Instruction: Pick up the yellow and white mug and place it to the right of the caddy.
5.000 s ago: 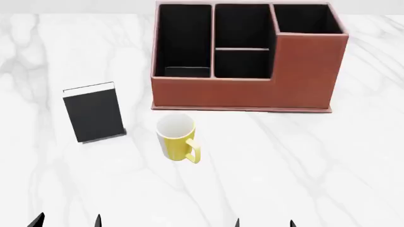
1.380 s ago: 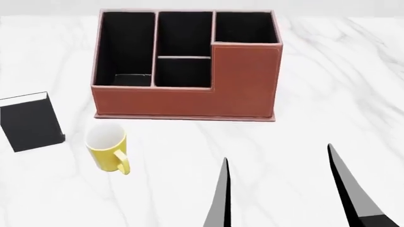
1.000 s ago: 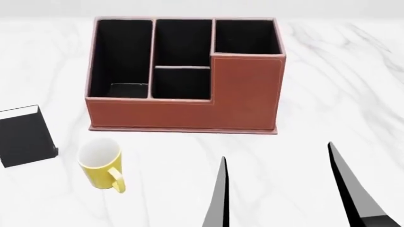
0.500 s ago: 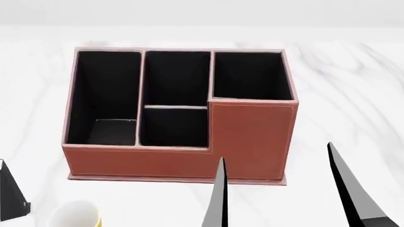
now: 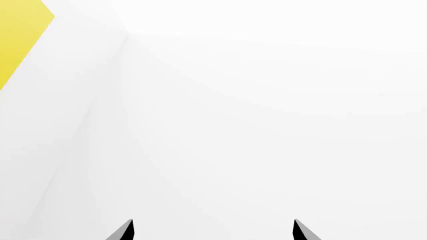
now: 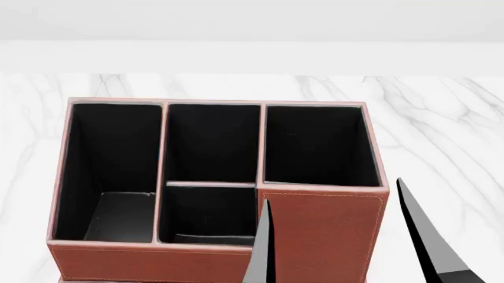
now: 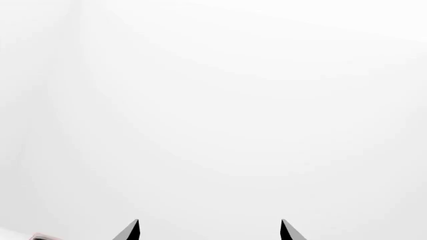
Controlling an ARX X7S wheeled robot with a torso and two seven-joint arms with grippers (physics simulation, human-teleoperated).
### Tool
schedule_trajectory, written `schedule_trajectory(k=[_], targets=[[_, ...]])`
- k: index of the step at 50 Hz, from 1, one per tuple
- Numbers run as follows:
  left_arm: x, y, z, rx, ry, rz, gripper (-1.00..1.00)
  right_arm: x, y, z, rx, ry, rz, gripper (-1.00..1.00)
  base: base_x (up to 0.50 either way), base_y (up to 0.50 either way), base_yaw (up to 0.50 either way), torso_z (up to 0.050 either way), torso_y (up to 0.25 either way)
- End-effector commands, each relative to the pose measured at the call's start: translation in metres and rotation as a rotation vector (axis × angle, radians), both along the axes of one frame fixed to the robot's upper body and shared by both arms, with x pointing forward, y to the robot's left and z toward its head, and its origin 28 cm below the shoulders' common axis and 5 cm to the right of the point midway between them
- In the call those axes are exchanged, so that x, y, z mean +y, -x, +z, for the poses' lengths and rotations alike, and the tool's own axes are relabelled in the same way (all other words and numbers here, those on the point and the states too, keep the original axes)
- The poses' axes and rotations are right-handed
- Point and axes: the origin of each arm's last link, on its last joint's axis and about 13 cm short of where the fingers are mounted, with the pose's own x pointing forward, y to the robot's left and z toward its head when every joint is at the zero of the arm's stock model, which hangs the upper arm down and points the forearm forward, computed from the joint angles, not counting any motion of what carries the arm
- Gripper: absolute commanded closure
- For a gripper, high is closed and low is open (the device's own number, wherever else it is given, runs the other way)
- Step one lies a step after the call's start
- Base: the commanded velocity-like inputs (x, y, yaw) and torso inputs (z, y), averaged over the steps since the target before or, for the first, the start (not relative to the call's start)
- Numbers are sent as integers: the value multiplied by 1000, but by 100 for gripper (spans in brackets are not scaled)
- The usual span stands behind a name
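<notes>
— Where is the yellow and white mug?
— Not in the head view; the caddy (image 6: pixel 216 194) fills it, standing on the marble table (image 6: pixel 441 118).
— And the right gripper (image 6: pixel 339 236)?
— Spread wide, empty, in front of the caddy's tall corner section.
— The left gripper (image 5: pixel 212 231)?
— Parted too, facing blank white with a yellow patch (image 5: pixel 20 35) at one corner.

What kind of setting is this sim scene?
Probably a desk or office counter: a white marble-look tabletop holds a reddish-brown leather-look caddy with four black-lined compartments. Plain pale wall behind; nothing else identifies the room.
</notes>
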Motion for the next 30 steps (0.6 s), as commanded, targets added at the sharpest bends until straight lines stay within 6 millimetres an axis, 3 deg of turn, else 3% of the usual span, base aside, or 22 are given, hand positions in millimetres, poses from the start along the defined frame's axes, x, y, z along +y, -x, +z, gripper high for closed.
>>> schedule_trajectory(k=[1, 12, 19, 30], targets=[[-1, 0, 0, -1, -2, -3, -100, 3, -1, -2, 0, 22, 7, -100, 0, 0, 0, 0, 0], [-1, 0, 0, 0, 0, -2, -100, 1, 1, -1, -26, 6, 35, -100, 0, 0, 0, 0, 0], [-1, 0, 0, 0, -2, -2, -100, 2, 2, -2, -5, 6, 25, -100, 404, 0, 0, 0, 0], [-1, 0, 0, 2, -2, -3, -100, 2, 2, -3, -6, -2, 25, -100, 0, 0, 0, 0, 1]])
